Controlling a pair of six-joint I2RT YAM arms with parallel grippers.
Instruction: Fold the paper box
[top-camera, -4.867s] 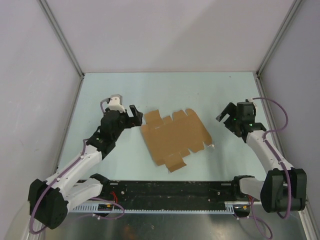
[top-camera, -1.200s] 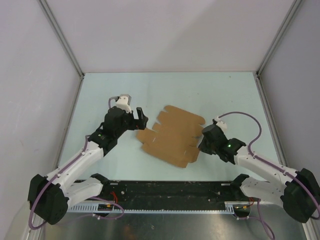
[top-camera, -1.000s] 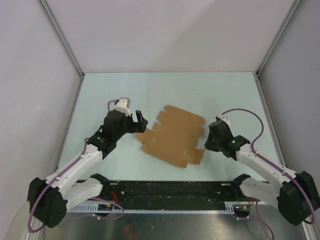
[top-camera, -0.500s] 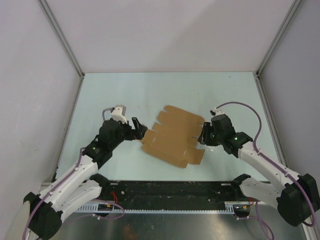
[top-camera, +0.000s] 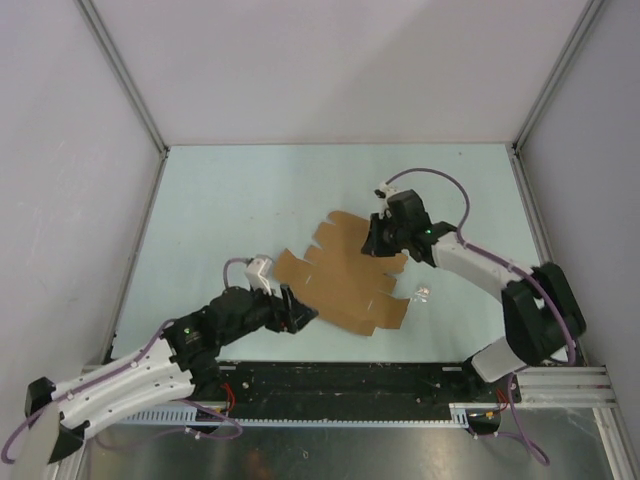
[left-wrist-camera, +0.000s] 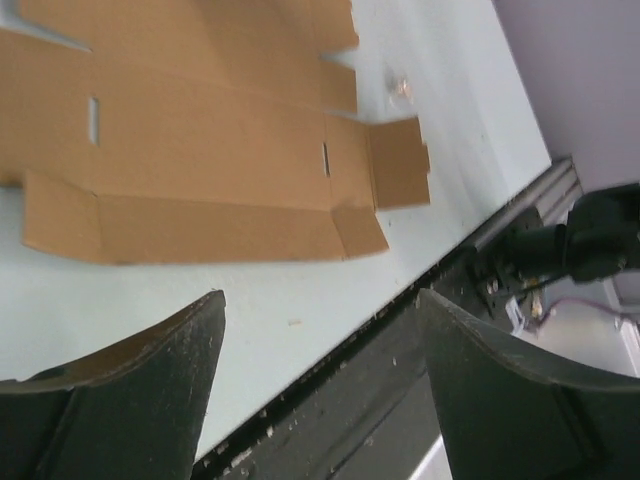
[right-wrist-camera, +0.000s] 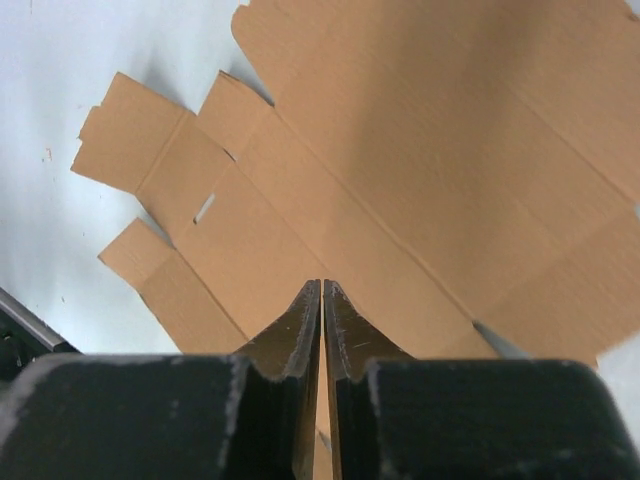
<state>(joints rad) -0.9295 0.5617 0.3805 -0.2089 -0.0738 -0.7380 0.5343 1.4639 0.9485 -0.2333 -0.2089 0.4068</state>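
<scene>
Flat brown die-cut cardboard paper box (top-camera: 340, 280) (right-wrist-camera: 420, 170): lies unfolded mid-table (top-camera: 230, 200), between the arms.
Left gripper (top-camera: 297, 312) (left-wrist-camera: 320, 296): overhead, at the sheet's near-left edge; its wrist camera shows the jaws wide apart and empty.
Right gripper (top-camera: 378, 243) (right-wrist-camera: 322, 286): overhead, over the far-right flap; its wrist camera shows the jaws closed together, contact unclear.
Small clear plastic scrap (top-camera: 421, 293) (left-wrist-camera: 403, 88): just beside the sheet's right edge.

the paper box (top-camera: 345, 278) is matt brown cardboard; the table (top-camera: 220, 200) looks smooth and pale.
</scene>
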